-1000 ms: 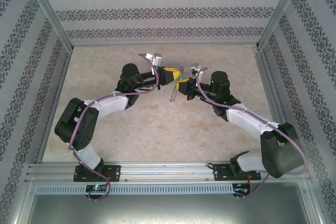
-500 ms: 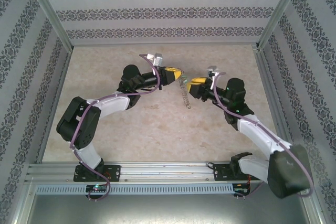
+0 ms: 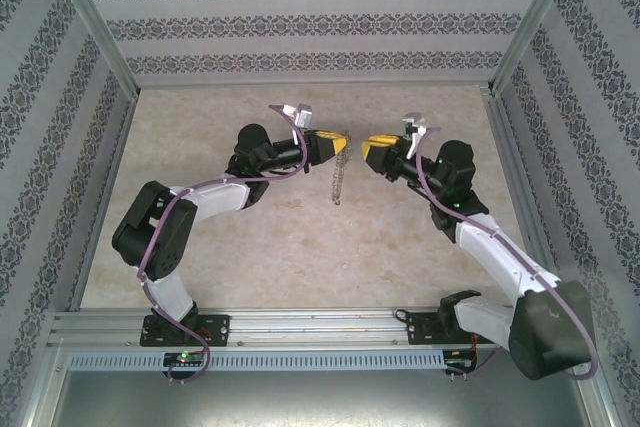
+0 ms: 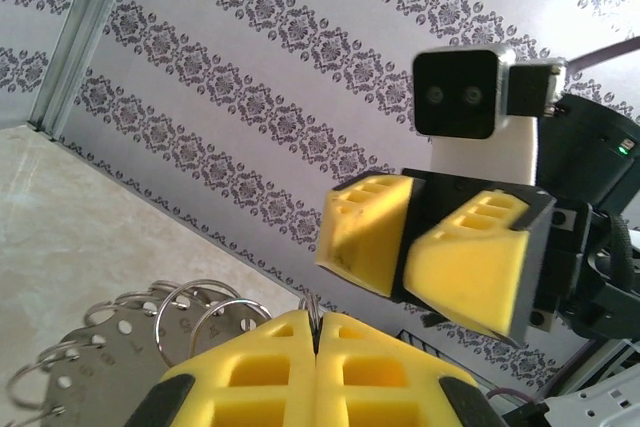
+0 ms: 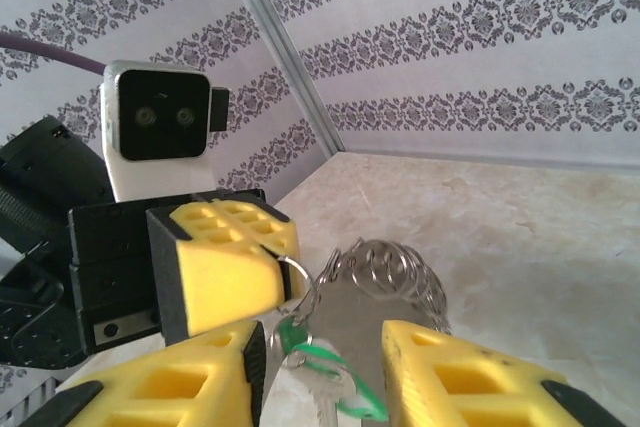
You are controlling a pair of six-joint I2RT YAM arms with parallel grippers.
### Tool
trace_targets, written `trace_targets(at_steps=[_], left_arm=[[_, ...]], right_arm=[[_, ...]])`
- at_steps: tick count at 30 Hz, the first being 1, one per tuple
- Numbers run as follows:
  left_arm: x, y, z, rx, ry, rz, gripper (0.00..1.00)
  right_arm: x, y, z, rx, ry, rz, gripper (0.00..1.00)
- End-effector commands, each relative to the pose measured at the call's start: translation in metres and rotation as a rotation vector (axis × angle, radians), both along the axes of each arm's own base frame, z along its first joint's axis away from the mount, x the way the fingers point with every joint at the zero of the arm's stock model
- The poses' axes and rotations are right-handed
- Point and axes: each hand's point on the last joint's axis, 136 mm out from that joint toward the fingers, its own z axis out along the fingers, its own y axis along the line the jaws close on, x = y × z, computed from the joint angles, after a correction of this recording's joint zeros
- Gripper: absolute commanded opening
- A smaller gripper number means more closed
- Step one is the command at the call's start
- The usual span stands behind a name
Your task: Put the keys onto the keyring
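My left gripper (image 3: 340, 145) (image 4: 316, 332) is shut on a thin grey keyring (image 4: 314, 305), which pokes up between its yellow pads. From that ring (image 5: 296, 269) hangs a flat metal disc with smaller metal rings around its edge. With them hangs the key (image 5: 335, 387), its head edged in bright green. My right gripper (image 3: 373, 151) (image 5: 325, 345) stands open, facing the left one from a short way to the right. The key dangles in the gap between its fingers, touching neither. In the left wrist view the right gripper (image 4: 415, 247) shows its pads apart.
Both grippers are held above the beige tabletop (image 3: 300, 247) near its middle back. Patterned walls (image 3: 300, 27) close in the back and sides, with metal corner posts (image 3: 520, 27).
My right gripper has drawn back to the right, away from the left gripper and the ring. The hanging disc has swung. The left gripper has hardly moved.
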Motion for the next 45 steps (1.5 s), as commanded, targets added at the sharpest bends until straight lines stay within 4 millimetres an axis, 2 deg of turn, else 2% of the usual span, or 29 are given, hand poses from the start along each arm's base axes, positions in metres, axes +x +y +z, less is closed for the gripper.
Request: trace_targets(at_steps=[1,18,29,33,40,41,45], left_arm=[[-0.012,-0.004,0.033,-0.058,-0.101,-0.044,0.0],[-0.017,-0.007,0.038,-0.061,-0.11,-0.065,0.0],[-0.019,-0.008,0.04,-0.06,-0.113,-0.076,0.0],[-0.019,-0.009,0.04,-0.059,-0.113,-0.076,0.0],[-0.017,-0.009,0.04,-0.051,-0.114,-0.07,0.0],[-0.017,-0.008,0.041,-0.043,-0.114,-0.064,0.01],[-0.012,-0.002,0.039,0.024,-0.139,-0.029,0.23]], right_arm=[[0.002,0.006,0.022,0.035,-0.055,0.05,0.35],[-0.004,0.037,0.019,0.056,-0.031,0.219,0.26],[-0.004,0.04,0.015,0.051,-0.023,0.238,0.11],[-0.004,0.039,0.014,0.049,-0.025,0.236,0.0],[-0.002,0.037,0.015,0.043,-0.027,0.232,0.0],[-0.001,0.036,0.015,0.04,-0.026,0.226,0.0],[0.002,0.032,0.015,0.018,-0.025,0.209,0.0]])
